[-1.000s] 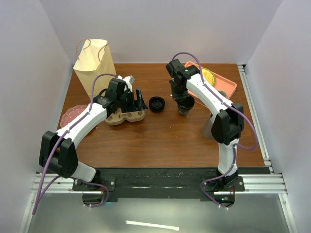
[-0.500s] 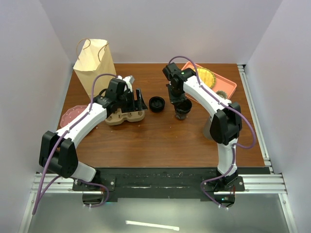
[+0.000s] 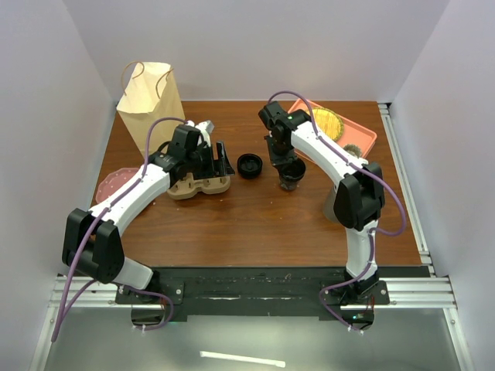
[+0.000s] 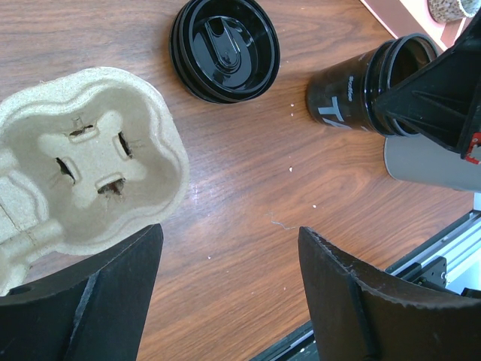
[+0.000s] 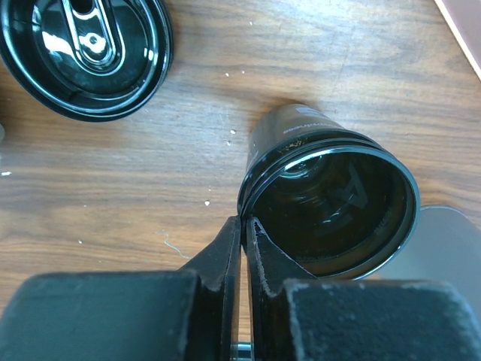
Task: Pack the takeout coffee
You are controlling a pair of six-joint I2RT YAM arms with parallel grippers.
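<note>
The right gripper (image 3: 281,154) has slid a touch toward the left of the overhead frame over the last second, bringing the takeout coffee cup (image 3: 291,173) with it. It has now settled just right of centre, with hardly any drift in the last half-second. Its jaws are pinched nearly together on the cup's rim, one finger inside the mouth and one outside. The cup is uncovered, and its black lid (image 3: 249,165) lies on the table (image 3: 255,224) just to the cup's left, apart from it. By my reading the cup is being worked toward the lid and the pulp cup carrier (image 3: 199,185), left of centre, with capping and seating both not yet done. The left gripper (image 4: 229,237) hasn't budged: spread wide, gripping nothing, hanging over the carrier's right edge. It's hard to call whether the cup's base sits on the table or is lifted clear. Whether anything is inside is also unclear, since the interior is all dark glare. A grey cup (image 4: 428,162) is cut off at the right edge of the left wrist view and mostly hidden behind the right arm from above.
</note>
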